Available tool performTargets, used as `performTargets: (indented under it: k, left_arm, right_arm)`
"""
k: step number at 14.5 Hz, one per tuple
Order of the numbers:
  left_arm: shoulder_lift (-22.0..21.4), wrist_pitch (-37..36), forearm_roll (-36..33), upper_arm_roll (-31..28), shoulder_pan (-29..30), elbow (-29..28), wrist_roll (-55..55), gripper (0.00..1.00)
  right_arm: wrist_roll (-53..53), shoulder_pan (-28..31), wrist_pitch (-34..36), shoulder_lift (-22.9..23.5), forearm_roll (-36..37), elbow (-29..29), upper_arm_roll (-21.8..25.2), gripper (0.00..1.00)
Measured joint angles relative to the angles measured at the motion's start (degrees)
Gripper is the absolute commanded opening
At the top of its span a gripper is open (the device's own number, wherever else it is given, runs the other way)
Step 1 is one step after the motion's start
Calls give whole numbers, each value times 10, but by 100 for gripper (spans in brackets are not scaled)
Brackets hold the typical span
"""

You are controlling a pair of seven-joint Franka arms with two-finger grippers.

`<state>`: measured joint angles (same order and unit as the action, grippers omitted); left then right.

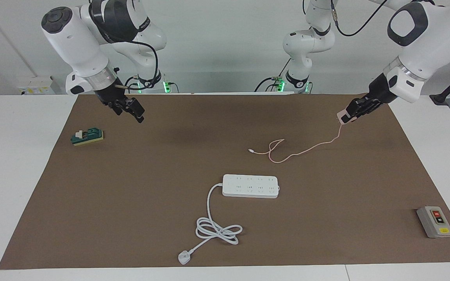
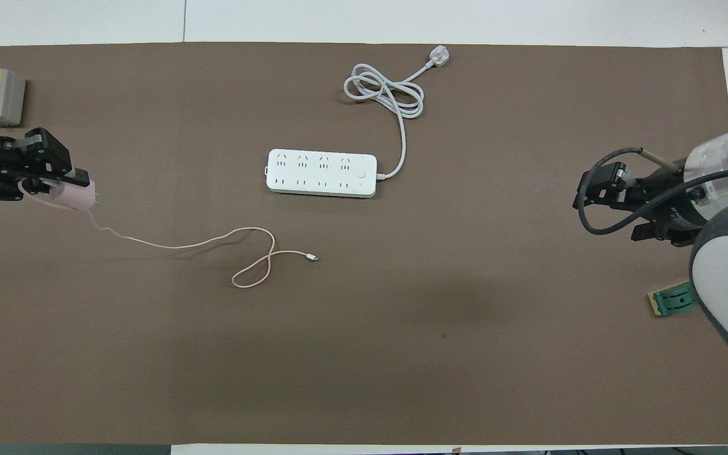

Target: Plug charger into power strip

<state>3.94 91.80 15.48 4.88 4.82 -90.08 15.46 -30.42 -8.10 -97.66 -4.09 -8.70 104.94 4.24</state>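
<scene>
plug on mat | left gripper holds charger | right gripper waits

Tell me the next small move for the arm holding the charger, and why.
Probably carry the charger toward the power strip. The left pincer grips it above the mat at the left arm's end, prongs out, cable trailing on the mat. The strip lies mid-table, sockets up and free. The right pincer waits.
</scene>
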Motion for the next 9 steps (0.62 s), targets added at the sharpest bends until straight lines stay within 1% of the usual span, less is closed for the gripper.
performTargets:
  k: [2, 4, 6, 7, 9]
  left_arm:
    - [3, 15, -23, 0, 0, 13, 11, 0]
    - [3, 28, -46, -1, 0, 22, 40, 0]
    - [1, 30, -66, 0, 0, 27, 72, 0]
    - [0, 30, -75, 0, 0, 28, 103, 0]
    - [-1, 28, -84, 1, 0, 28, 208, 0]
  right_arm:
    - [14, 0, -18, 0, 1, 0, -15, 100]
    - [85, 0, -24, 1, 16, 1, -24, 100]
    - [160, 8, -24, 6, 44, 2, -22, 100]
    - [180, 14, -24, 11, 52, 0, -21, 100]
    - [196, 19, -11, 25, 57, -20, -21, 100]
